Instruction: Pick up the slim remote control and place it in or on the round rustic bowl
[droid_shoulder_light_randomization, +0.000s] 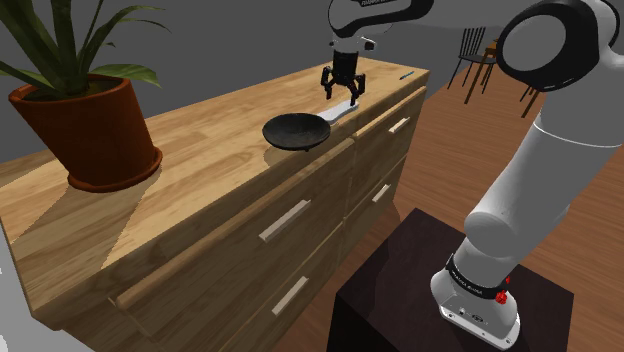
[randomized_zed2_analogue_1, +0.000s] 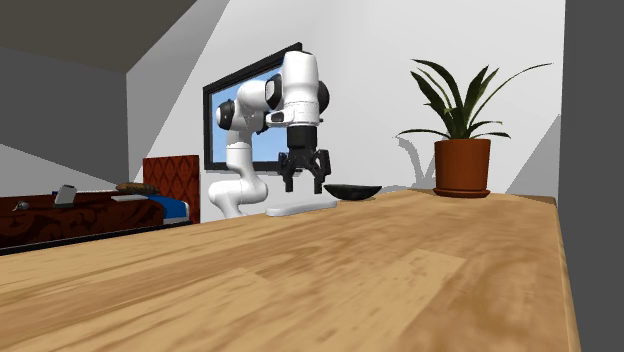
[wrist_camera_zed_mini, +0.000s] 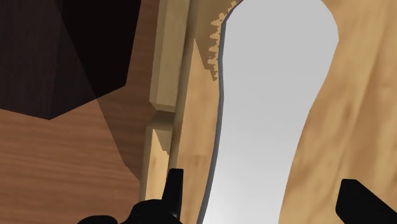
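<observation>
My gripper (wrist_camera_zed_mini: 267, 191) wide open over the pale slim remote (wrist_camera_zed_mini: 273, 95), fingers (wrist_camera_zed_mini: 175, 191) either side, no contact, nothing held

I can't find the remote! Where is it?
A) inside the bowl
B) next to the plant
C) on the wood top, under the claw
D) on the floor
C: the remote lies right under the open claw, beside the bowl, not in it.

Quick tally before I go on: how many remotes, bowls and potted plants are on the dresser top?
Remote: 1
Bowl: 1
Potted plant: 1
Total: 3
</observation>
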